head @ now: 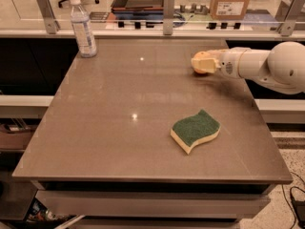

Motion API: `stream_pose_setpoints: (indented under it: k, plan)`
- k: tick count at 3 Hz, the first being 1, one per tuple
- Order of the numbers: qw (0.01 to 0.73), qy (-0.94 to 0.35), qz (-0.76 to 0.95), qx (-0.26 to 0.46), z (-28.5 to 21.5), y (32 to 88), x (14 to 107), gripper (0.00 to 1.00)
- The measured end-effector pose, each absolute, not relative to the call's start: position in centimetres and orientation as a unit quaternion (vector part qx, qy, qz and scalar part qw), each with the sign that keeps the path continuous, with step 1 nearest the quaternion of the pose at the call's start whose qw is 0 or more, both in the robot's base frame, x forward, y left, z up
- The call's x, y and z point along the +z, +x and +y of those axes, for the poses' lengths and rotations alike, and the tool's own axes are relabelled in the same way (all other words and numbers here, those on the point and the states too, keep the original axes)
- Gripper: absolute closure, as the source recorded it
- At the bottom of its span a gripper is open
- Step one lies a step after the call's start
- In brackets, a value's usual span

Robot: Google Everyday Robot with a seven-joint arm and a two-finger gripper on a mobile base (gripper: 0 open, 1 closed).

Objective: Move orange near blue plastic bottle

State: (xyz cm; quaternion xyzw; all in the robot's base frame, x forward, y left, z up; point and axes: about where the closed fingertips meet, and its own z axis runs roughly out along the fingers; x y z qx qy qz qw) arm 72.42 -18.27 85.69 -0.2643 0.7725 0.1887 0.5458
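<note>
Near the back right corner of the desk (109, 128), my claw (202, 63) sits low over the top, reaching in from the right edge on my white arm (267, 68). The orange (199, 71) is right at the claw, mostly hidden by it, with only slivers of bright skin showing at its upper and lower sides. Whether I am clamped on it or merely set around it, I cannot tell. The blue plastic bottle (83, 27) stands upright at the back left corner, white cap on top, well apart from the orange across the width of the desk. A green-and-yellow sponge (195, 129) lies flat toward the front right, green face up, between the middle of the desk and the right edge, apart from my claw.
</note>
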Motion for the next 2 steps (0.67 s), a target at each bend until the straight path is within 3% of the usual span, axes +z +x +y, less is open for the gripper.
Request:
stream_pose_setpoints:
  k: [2]
  plan:
    - [0.566, -0.257, 0.763, 0.178, -18.4, 73.3, 89.3, 1.0]
